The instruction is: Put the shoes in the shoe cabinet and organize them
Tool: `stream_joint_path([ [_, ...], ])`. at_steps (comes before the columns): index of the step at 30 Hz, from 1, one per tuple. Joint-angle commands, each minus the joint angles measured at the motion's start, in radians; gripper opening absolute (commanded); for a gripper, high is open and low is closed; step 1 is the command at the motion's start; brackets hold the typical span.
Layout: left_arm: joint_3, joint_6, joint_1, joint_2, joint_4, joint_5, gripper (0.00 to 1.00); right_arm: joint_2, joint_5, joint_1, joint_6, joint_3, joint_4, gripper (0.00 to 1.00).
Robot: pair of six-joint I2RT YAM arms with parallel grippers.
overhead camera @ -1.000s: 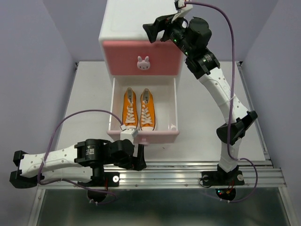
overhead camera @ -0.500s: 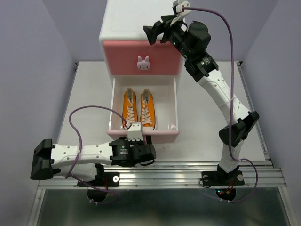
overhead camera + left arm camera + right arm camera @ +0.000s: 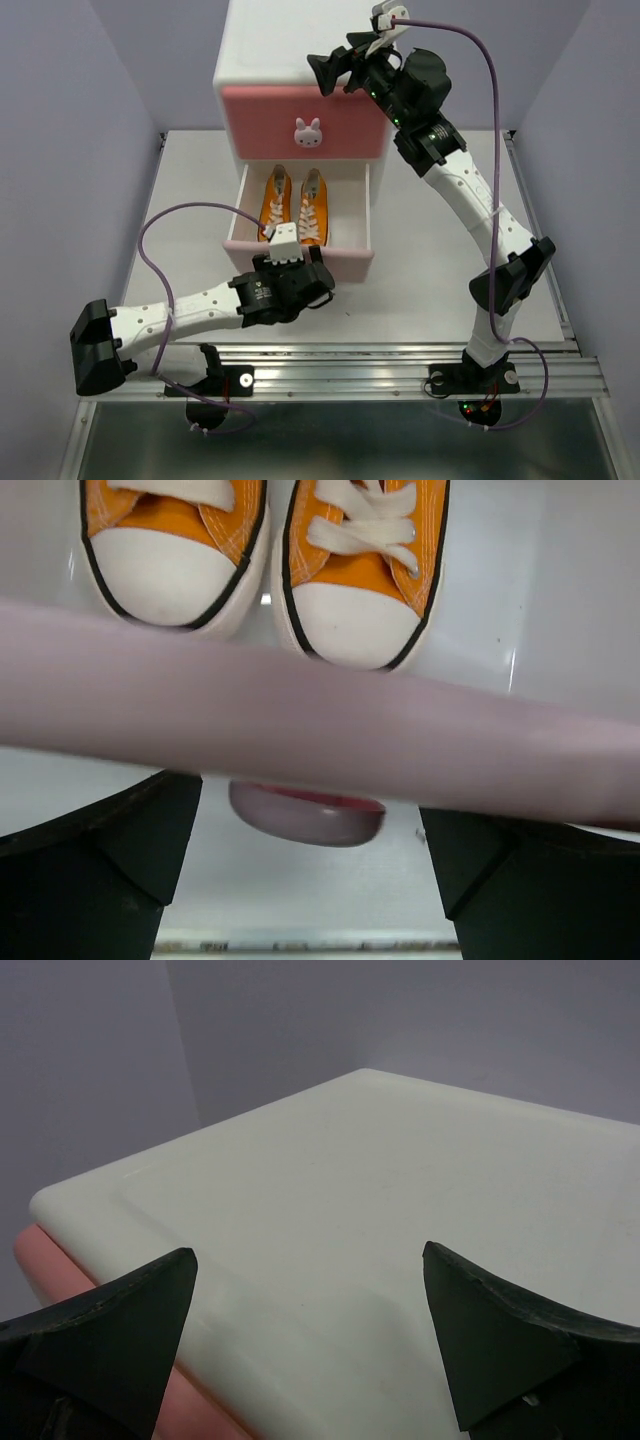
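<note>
The white shoe cabinet [image 3: 270,50] stands at the back, its upper pink drawer [image 3: 260,125] shut. The lower pink drawer [image 3: 345,262] is partly open and holds the orange sneakers [image 3: 275,203] [image 3: 314,205] side by side, toes toward me. In the left wrist view their white toe caps [image 3: 165,575] [image 3: 352,620] lie just behind the drawer's front rim [image 3: 320,730]. My left gripper [image 3: 303,265] is open against the drawer front, its fingers [image 3: 95,855] either side of a rounded pink part [image 3: 307,818] below the rim. My right gripper [image 3: 335,65] hovers open and empty over the cabinet top [image 3: 380,1190]. The white sneakers are out of view.
The cabinet sits on a pale table [image 3: 440,270] with purple walls on both sides. A metal rail [image 3: 380,360] runs along the near edge by the arm bases. The left arm's purple cable [image 3: 160,240] loops over the table's left part.
My left gripper has swung forward to the drawer front, and the lower drawer has slid back toward the cabinet with the orange sneakers in it. The right arm has barely moved.
</note>
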Motion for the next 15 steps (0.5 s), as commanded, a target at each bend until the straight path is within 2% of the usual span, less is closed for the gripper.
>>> stream_joint_path([
  [1,0.020,0.191,0.218,-0.023,0.370,-0.196,0.99,0.038,0.055,-0.004,0.049,-0.075,-0.272,1.00],
  [3,-0.010,0.261,0.264,-0.017,0.496,-0.168,0.99,0.033,0.055,-0.004,0.049,-0.083,-0.270,1.00],
  [4,-0.017,0.359,0.285,0.006,0.576,-0.123,0.99,0.030,0.056,-0.004,0.051,-0.086,-0.269,1.00],
  [5,-0.013,0.398,0.316,0.029,0.701,-0.112,0.99,0.032,0.058,-0.004,0.052,-0.092,-0.267,1.00],
  [7,0.022,0.468,0.339,0.130,0.774,-0.105,0.99,0.030,0.061,-0.004,0.052,-0.095,-0.267,1.00],
  [12,0.222,0.420,0.489,0.396,0.847,-0.039,0.99,0.018,0.064,-0.004,0.057,-0.106,-0.262,1.00],
  [15,0.375,0.436,0.532,0.544,0.864,-0.044,0.99,0.013,0.064,-0.004,0.075,-0.100,-0.262,1.00],
])
